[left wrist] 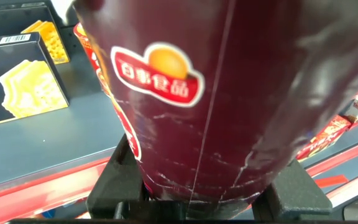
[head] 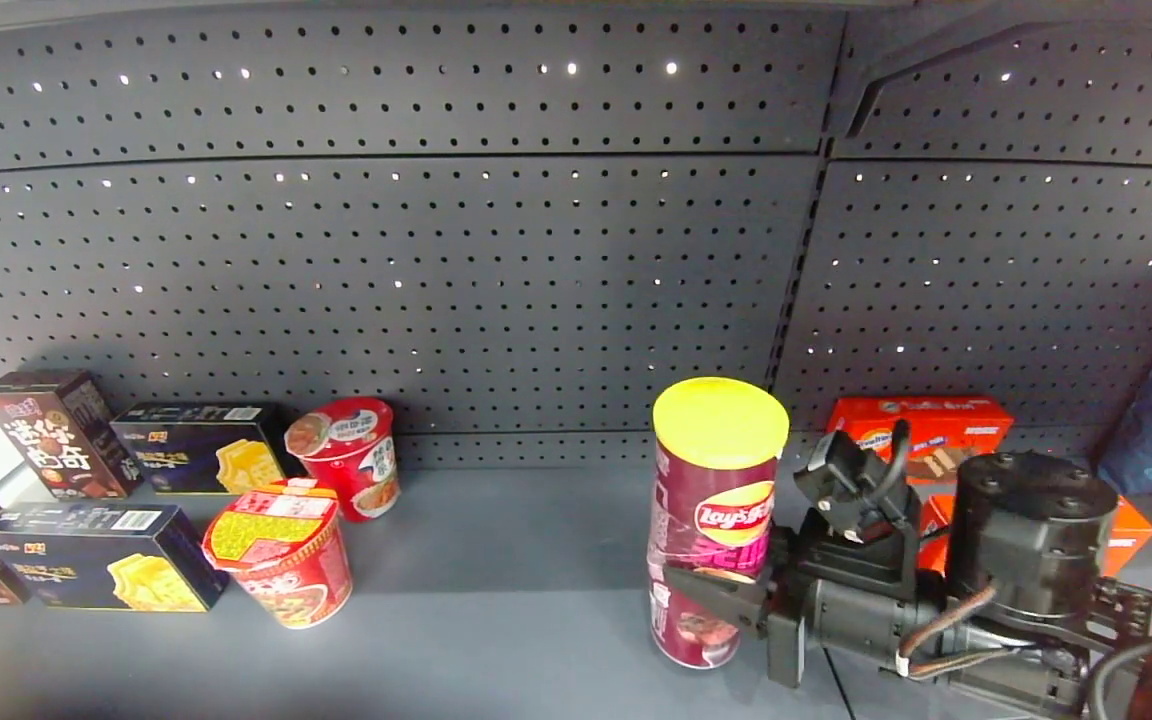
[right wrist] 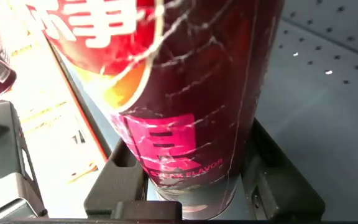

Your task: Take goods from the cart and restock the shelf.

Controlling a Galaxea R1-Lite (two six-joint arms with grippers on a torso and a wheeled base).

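Observation:
A maroon chips can [head: 714,520] with a yellow lid stands upright on the grey shelf [head: 506,570], right of centre. My right gripper [head: 711,600] is shut on its lower half from the right side. In the right wrist view the same can [right wrist: 185,93] sits between the right gripper's [right wrist: 185,193] dark fingers [right wrist: 114,183]. In the left wrist view a second maroon can [left wrist: 229,93] is held in my left gripper [left wrist: 207,190], its black fingers [left wrist: 114,186] pressed on both sides. This can hangs in front of the shelf's red front edge [left wrist: 36,186].
Two red cup noodles [head: 281,555] [head: 346,455] and several dark boxes [head: 101,555] stand at the shelf's left. Orange boxes [head: 921,425] sit behind my right arm. A perforated back panel [head: 436,280] closes the rear. Bare shelf lies between the cups and the can.

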